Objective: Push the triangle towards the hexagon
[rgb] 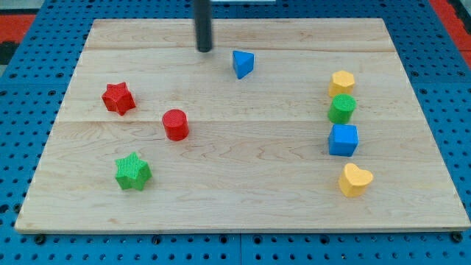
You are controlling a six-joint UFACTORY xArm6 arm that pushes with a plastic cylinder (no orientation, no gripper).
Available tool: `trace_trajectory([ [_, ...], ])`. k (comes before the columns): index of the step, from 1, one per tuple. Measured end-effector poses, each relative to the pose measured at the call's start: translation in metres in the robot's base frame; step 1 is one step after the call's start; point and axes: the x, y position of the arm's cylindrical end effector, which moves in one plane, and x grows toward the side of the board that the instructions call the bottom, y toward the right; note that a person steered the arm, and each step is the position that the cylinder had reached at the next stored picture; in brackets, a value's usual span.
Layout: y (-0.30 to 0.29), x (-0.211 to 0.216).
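The blue triangle [242, 63] lies near the view's top, a little right of centre. The yellow hexagon [341, 82] sits at the view's right, at the top of a column of blocks. My tip [204, 48] is the lower end of the dark rod, standing to the left of the triangle and slightly above it, with a small gap between them. The hexagon is to the right of the triangle and a little lower.
Below the hexagon stand a green cylinder [341, 109], a blue cube [343, 140] and a yellow heart [355, 179]. At the view's left are a red star [118, 98], a red cylinder [175, 124] and a green star [132, 171]. The wooden board [243, 210] rests on blue pegboard.
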Motion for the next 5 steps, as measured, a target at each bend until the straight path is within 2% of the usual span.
trace_trajectory([
  [1,0.062,0.062],
  [2,0.109,0.037],
  [4,0.079,-0.016],
  [5,0.132,-0.011],
])
